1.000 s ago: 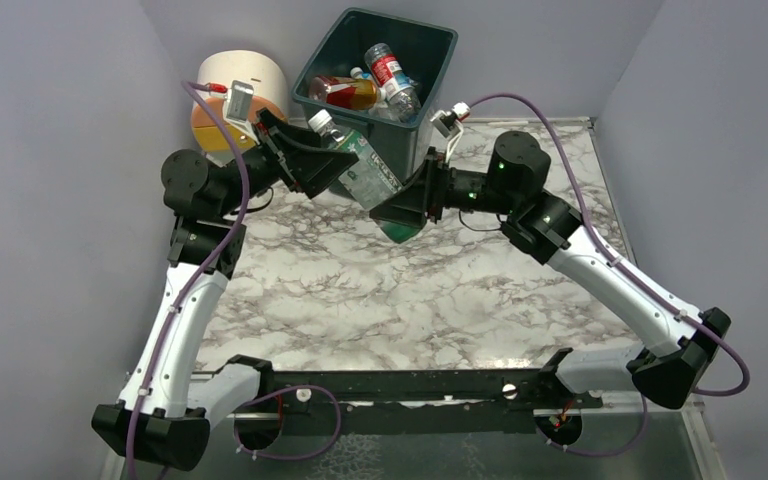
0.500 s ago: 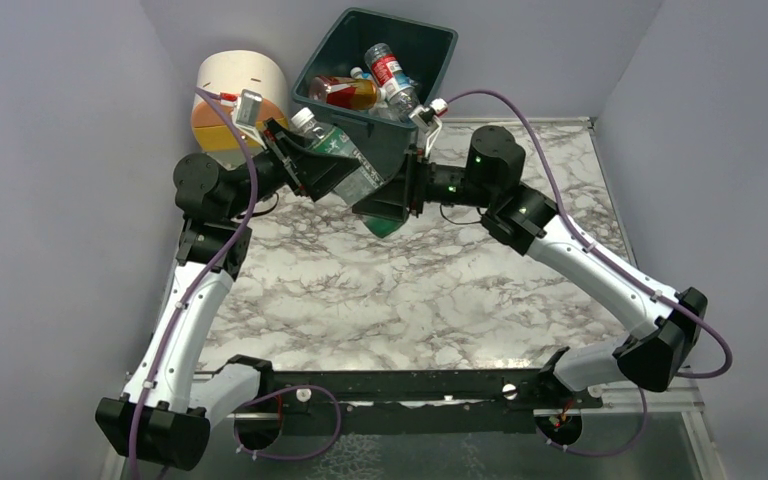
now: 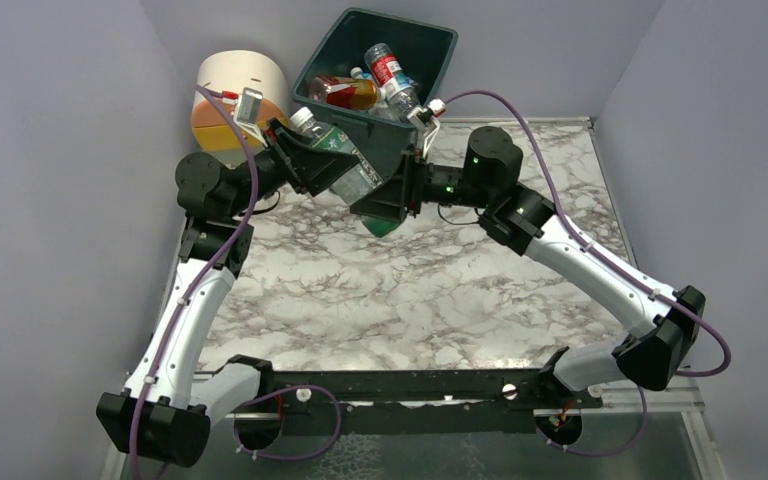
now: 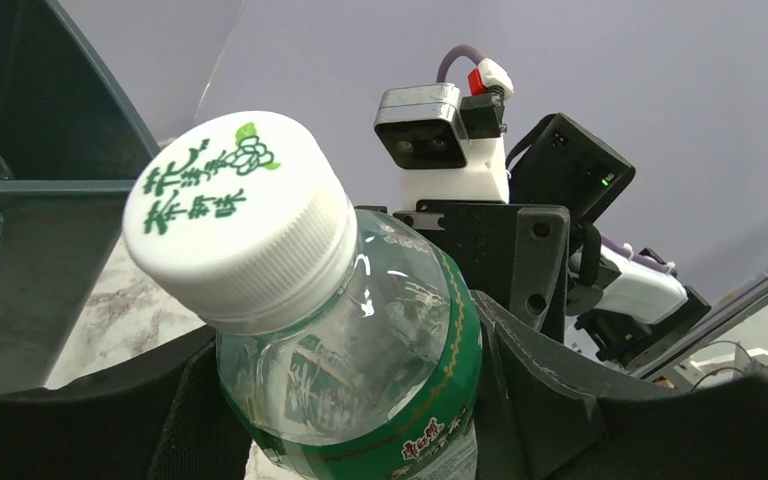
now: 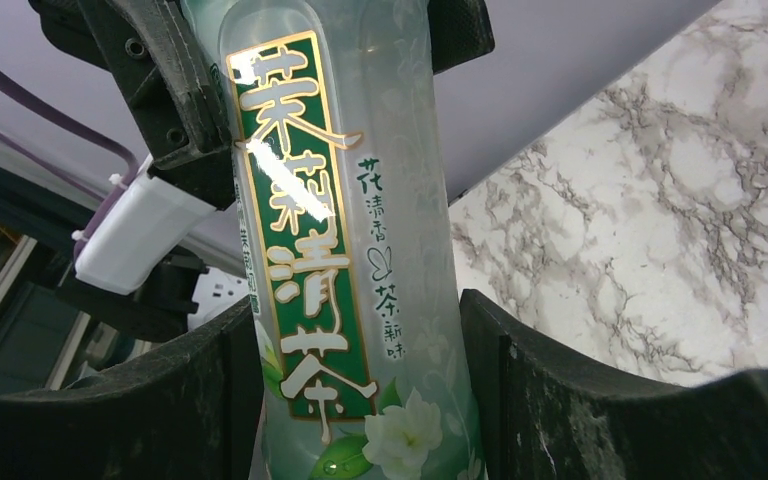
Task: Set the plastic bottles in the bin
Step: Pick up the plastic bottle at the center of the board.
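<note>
Marble-patterned bench [image 3: 410, 290] carries both arm bases at its near edge, and the arms reach toward its far left corner. There the left gripper [image 3: 312, 165] and the right gripper [image 3: 385, 200] meet above the bench, each clenched on the same bottle [image 3: 348, 165], a clear one with a green label and a white cap [image 4: 235, 215]. The left fingers clasp it just below the neck. The right fingers press both sides of its lower body. The bottle hangs tilted in the air, cap toward the far left, just beside the near wall of the bin [image 3: 321, 45]. This dark green bin stands at the bench's far edge and holds several other bottles [image 3: 385, 68]. A cream and orange drawer unit [image 3: 235, 75] sits to its left.
</note>
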Controlling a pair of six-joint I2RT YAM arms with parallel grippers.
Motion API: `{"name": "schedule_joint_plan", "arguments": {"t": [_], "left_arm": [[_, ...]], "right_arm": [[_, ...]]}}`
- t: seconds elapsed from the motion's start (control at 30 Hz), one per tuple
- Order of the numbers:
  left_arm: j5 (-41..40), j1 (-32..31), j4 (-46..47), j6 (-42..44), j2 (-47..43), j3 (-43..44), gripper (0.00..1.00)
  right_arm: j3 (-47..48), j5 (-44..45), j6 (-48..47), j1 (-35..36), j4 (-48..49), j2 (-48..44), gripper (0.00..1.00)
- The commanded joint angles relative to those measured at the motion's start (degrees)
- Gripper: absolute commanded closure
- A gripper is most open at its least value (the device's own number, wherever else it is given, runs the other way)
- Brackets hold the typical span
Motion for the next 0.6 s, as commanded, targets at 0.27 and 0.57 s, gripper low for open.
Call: {"name": "schedule_joint_plan", "arguments": {"t": [0.27, 0.57], "left_arm": [[-1.3, 0.17, 1.73, 0.24, 2.02, 0.44, 0.42], [-1.69, 0.17, 2.25, 0.76, 4.3, 3.09, 0.42]], "right_arm": [[-2.13, 3.0, -2.06, 0.46, -0.79, -4.22, 0.01], [-4.33, 13.2, -8.06, 0.32, -13.39, -14.38, 0.01]]}}
